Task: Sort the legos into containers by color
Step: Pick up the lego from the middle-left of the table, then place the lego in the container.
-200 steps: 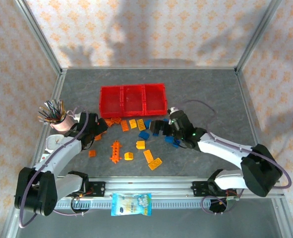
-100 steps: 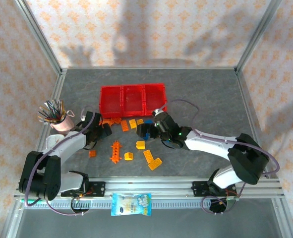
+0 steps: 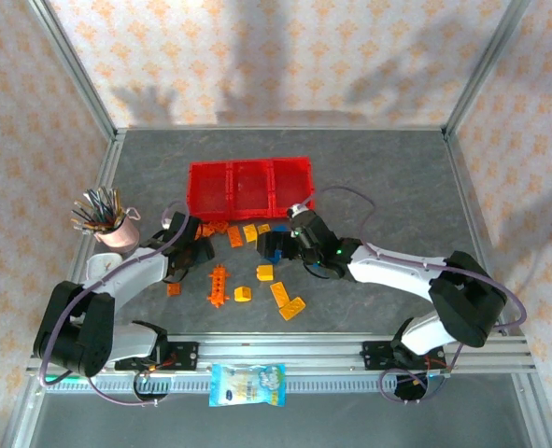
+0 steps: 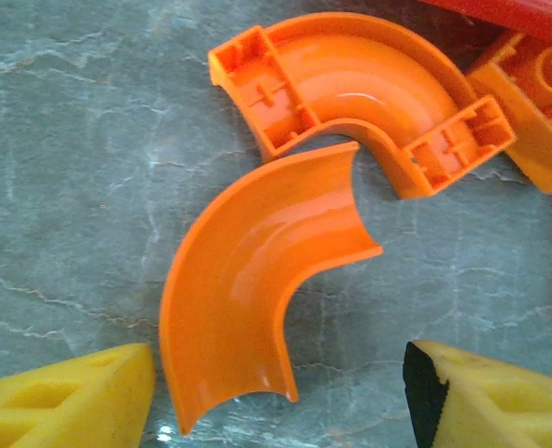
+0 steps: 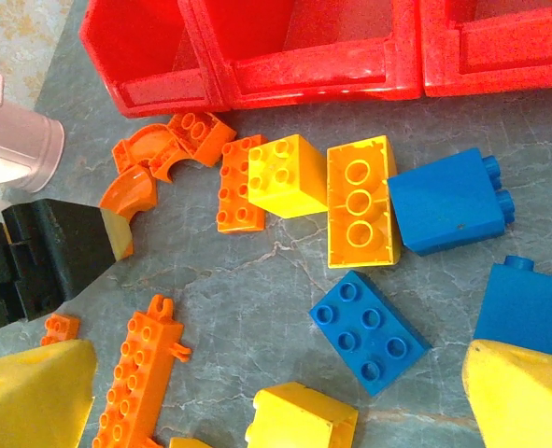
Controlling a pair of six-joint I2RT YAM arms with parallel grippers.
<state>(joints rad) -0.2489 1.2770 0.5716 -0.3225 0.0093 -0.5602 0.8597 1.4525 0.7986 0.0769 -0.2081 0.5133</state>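
Three joined red containers (image 3: 193, 191) (image 5: 304, 79) stand at the back. Orange, yellow and blue legos lie scattered before them. My left gripper (image 3: 190, 250) (image 4: 280, 397) is low over a curved orange piece (image 4: 247, 271). Its jaws straddle that piece's lower end, the left finger (image 4: 70, 397) close beside it and a gap on the right. A second curved orange piece (image 4: 350, 75) lies just beyond. My right gripper (image 3: 274, 245) (image 5: 276, 401) hangs open above a blue brick (image 5: 369, 331) and a yellow brick (image 5: 299, 415). The long spiky orange piece (image 3: 219, 285) (image 5: 140, 378) lies to its left.
A pink cup of pens (image 3: 112, 224) (image 5: 19, 140) stands left of the left arm. A blue-and-white snack packet (image 3: 247, 384) lies on the front rail. More yellow bricks (image 3: 290, 303) sit near the front. Another blue brick (image 5: 448, 199) rests beside the containers.
My left gripper has moved right onto the curved orange pieces and its jaws have narrowed. My right gripper swung left over the bricks a second ago and has since held still.
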